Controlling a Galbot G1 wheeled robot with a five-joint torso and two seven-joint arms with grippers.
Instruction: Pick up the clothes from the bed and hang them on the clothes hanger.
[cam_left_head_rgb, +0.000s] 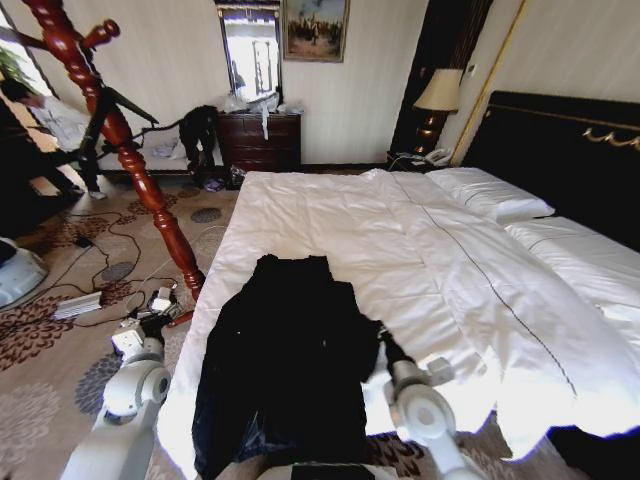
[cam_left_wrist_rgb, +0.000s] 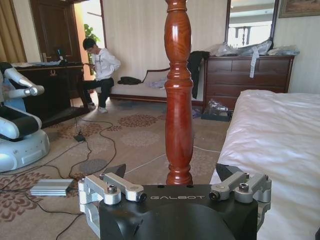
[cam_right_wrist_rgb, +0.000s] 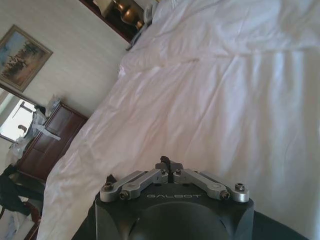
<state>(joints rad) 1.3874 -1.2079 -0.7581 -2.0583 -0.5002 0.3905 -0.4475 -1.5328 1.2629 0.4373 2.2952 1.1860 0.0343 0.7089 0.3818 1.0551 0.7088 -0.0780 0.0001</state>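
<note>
Black coat (cam_left_head_rgb: 285, 360) lies flat on near corner of bed (cam_left_head_rgb: 440, 270), hem draped over foot edge, w/in reach of both arms; held by right gripper. Right gripper (cam_right_wrist_rgb: 169, 165) low beside coat's edge over duvet, fingers pinched nearly together, holding the sleeve. Left gripper (cam_left_wrist_rgb: 172, 175) off bed's side, fingers spread wide, empty, facing coat stand (cam_left_head_rgb: 120, 130), which stands on patterned carpet (cam_left_head_rgb: 50, 330) close by. Cables on floor, dresser (cam_left_head_rgb: 260, 140) at far wall.
</note>
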